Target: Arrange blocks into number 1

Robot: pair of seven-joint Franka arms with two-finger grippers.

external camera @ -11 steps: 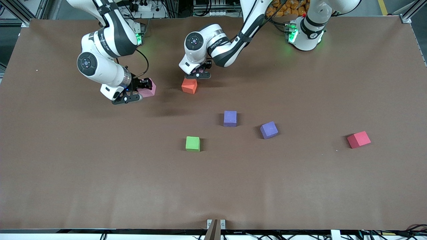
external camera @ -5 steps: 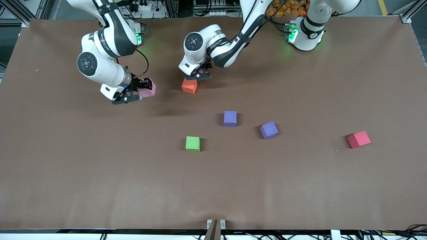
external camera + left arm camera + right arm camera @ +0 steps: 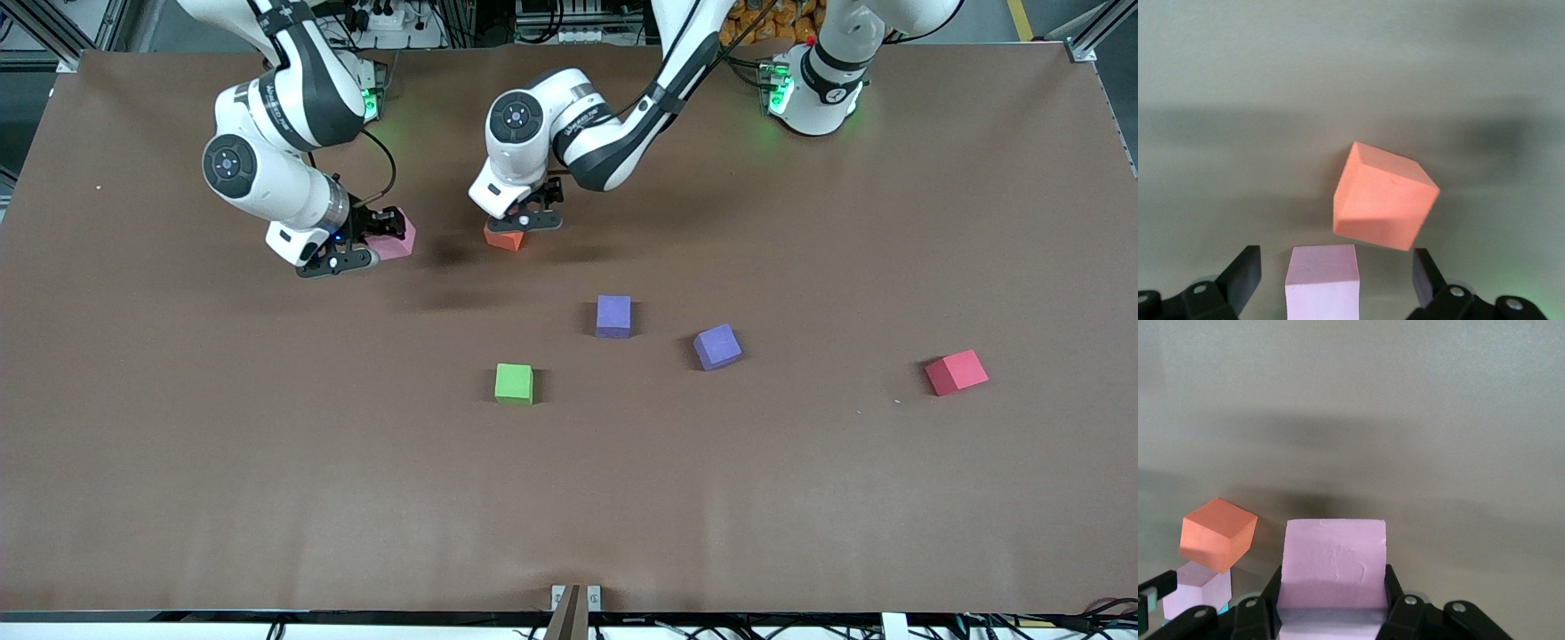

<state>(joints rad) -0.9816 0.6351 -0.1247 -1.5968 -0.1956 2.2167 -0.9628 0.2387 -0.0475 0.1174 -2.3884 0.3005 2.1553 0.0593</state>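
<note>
My right gripper [image 3: 378,238] [image 3: 1333,577] is shut on a pink block [image 3: 396,236] [image 3: 1335,553], well above the table toward the right arm's end from the orange block [image 3: 503,238] [image 3: 1385,197] [image 3: 1218,540]. My left gripper [image 3: 524,218] [image 3: 1336,259] is open over a second pink block [image 3: 1323,283] [image 3: 1197,590], its fingers well apart from the block's sides. That block sits next to the orange one and is hidden in the front view. A sliver of light blue block [image 3: 1223,608] shows beside it.
Nearer the front camera, a green block [image 3: 514,383], two purple blocks [image 3: 613,316] [image 3: 717,347] and a red block [image 3: 956,372] lie scattered on the brown table [image 3: 267,462].
The left gripper has shifted a little toward the front camera and now covers part of the orange block. The right gripper with its pink block has barely moved.
</note>
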